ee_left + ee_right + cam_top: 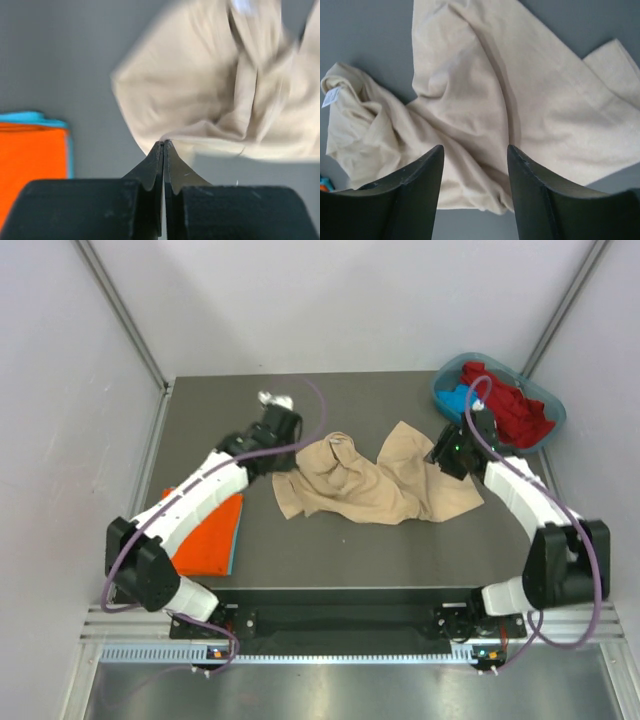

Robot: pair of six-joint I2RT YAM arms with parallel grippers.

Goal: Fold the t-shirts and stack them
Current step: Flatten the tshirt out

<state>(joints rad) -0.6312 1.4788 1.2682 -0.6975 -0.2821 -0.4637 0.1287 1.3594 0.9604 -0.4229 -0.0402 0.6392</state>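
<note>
Closest to my left wrist camera, my left end effector (163, 144) was shut tight, its tips meeting right on the near edge of the beige t-shirt (200, 85). The cloth peaked at the tips, so I judged that a bit of hem was pinched there. My right end effector (475, 149) had its fingers apart, hovering over another part of the same shirt with nothing between them. The beige t-shirt lay crumpled and unfolded in the middle of the tabletop (350, 545). Its white neck label (331, 96) showed on the bunched end, and a flatter panel spread toward my right arm. On my left side of the tabletop a folded orange t-shirt (212, 532) sat on a blue layer (31, 117) whose edge peeked out around it. I took that for a folded blue shirt beneath, the start of the stack. At the far right corner the teal-blue tub (441, 392) held a red t-shirt (512, 408) and some bright blue cloth (457, 400), both in a heap. By my reckoning the job was partway. Two shirts seemed folded and stacked. The beige one was only being taken hold of and needed spreading flat, folding and setting on the orange one. What was in the tub awaited the same.
</note>
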